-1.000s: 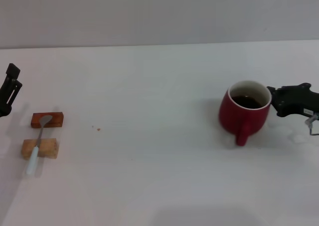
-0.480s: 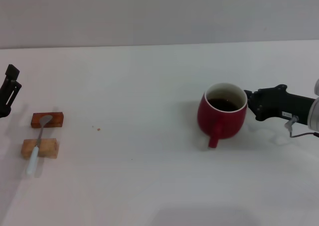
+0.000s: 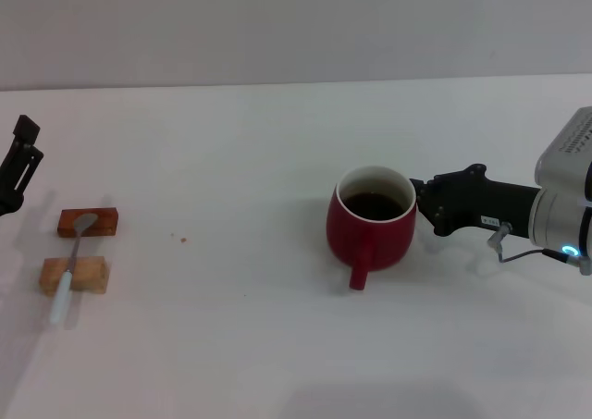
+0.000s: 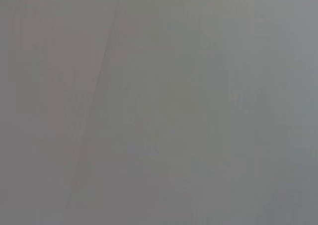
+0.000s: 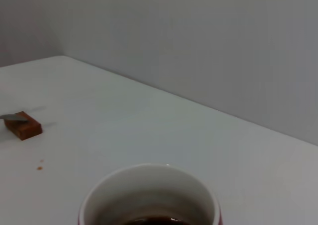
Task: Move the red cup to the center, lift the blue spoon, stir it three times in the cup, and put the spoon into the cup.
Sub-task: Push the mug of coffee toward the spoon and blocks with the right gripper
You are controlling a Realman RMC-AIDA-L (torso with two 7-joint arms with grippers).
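The red cup (image 3: 370, 229) stands upright near the middle of the white table, right of centre, with dark liquid inside and its handle toward me. My right gripper (image 3: 421, 202) is against the cup's right side at rim height. The right wrist view looks down on the cup's white inner wall (image 5: 149, 195). The blue spoon (image 3: 72, 262) lies at the far left across two small blocks, bowl away from me. My left gripper (image 3: 20, 155) hangs at the left edge, behind the spoon and apart from it. The left wrist view shows only grey.
A red-brown block (image 3: 88, 222) holds the spoon's bowl and a tan block (image 3: 74, 276) holds its handle. The red-brown block also shows in the right wrist view (image 5: 22, 125). A tiny red speck (image 3: 183, 240) lies on the table (image 3: 240, 345).
The red cup has slid left across the table toward the centre, with my right gripper staying against its right side. The spoon and left arm have not moved.
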